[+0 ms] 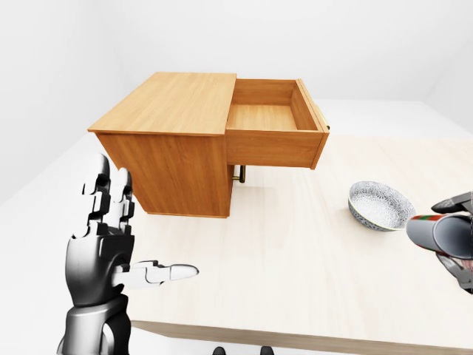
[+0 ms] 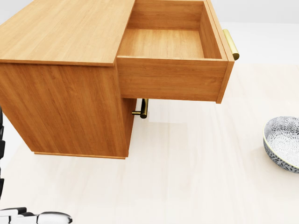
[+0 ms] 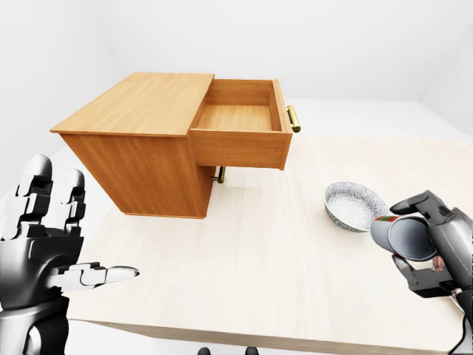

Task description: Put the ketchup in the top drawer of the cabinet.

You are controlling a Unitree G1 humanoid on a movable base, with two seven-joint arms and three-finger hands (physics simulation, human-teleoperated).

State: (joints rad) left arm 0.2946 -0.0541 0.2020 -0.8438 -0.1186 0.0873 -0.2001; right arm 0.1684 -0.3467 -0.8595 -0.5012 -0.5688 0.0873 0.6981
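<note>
Left-eye view: a wooden cabinet (image 1: 174, 140) sits at upper centre on a pale table (image 1: 295, 266), its top drawer (image 1: 272, 126) pulled open toward the right. A patterned bowl (image 1: 380, 206) rests at right. The left hand (image 1: 111, 248) is raised at lower left, fingers spread wide, holding nothing.

Head view: the cabinet and open drawer fill the upper frame; a brass handle (image 2: 231, 44) shows at the drawer's right.

Right-eye view: at lower right, the right hand (image 3: 436, 248) wraps its fingers around the ketchup (image 3: 405, 237), held above the table, well apart from the drawer.
</note>
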